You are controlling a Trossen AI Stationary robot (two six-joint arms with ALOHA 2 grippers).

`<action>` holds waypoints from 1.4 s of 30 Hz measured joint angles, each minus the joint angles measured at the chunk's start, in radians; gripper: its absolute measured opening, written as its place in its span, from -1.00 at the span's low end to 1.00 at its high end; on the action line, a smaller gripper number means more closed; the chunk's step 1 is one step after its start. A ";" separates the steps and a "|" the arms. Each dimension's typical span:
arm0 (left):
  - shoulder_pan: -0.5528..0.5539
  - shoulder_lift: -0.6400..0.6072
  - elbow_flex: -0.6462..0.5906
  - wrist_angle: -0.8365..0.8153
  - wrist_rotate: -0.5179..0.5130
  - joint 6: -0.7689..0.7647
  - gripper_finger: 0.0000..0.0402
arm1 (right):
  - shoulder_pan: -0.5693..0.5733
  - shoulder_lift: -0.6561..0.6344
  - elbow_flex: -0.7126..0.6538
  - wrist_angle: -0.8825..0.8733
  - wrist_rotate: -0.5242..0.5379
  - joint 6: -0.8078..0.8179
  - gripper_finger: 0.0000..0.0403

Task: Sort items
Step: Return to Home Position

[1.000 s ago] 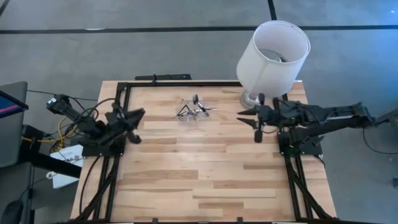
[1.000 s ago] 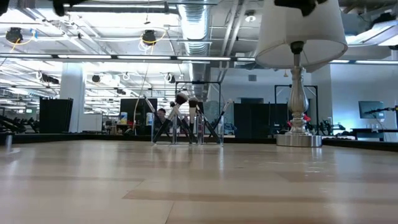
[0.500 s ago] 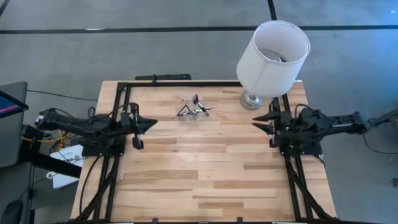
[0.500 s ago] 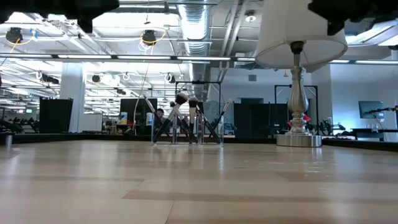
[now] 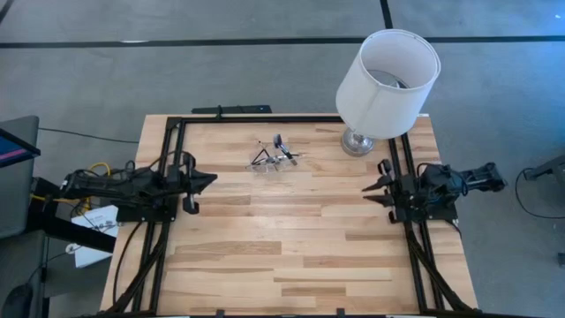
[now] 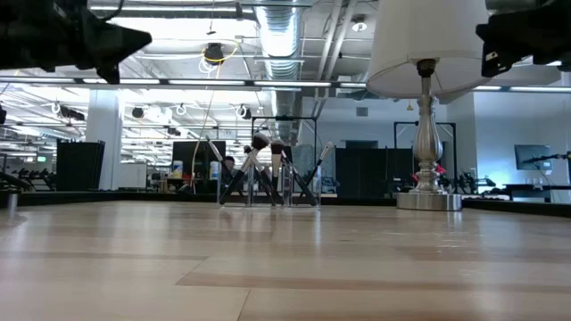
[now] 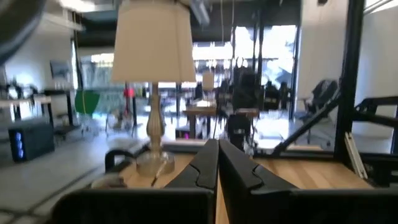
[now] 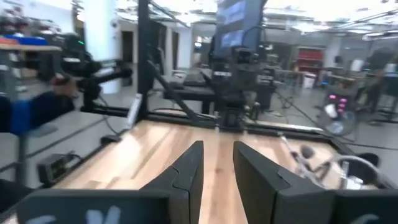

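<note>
Several slim makeup brushes stand bunched in a small clear container at the far middle of the table, bristle tips up and leaning outward. My left gripper hovers shut at the table's left edge and points toward the right edge; its fingers lie together. My right gripper hovers open at the right edge, pointing left, with nothing between its fingers. Both are well clear of the brushes.
A big lamp with a white shade stands on its silvery base at the far right corner, close to my right arm. A black frame runs along the table's far, left and right sides. Bare wood fills the near half.
Both arms have sunk, coming into the low view from above. My left gripper has swung round and now points toward the right edge. My right gripper has drawn back toward the right edge, away from the lamp base. The brushes have not moved.
</note>
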 joint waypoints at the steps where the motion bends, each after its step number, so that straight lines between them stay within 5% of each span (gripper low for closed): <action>1: 0.000 -0.020 -0.014 0.016 0.008 0.017 -0.95 | 0.007 0.003 0.000 0.000 -0.004 0.003 -0.61; 8: 0.001 -0.060 -0.021 -0.010 0.146 0.006 -0.95 | 0.044 -0.001 -0.078 0.132 -0.019 -0.043 -0.61; 17: 0.001 0.021 -0.021 -0.007 0.107 -0.100 -0.95 | 0.027 0.001 -0.148 0.163 -0.020 0.023 -0.61; 42: 0.001 0.198 -0.021 0.006 0.105 -0.070 -0.95 | 0.023 0.011 -0.149 0.107 -0.019 -0.056 -0.61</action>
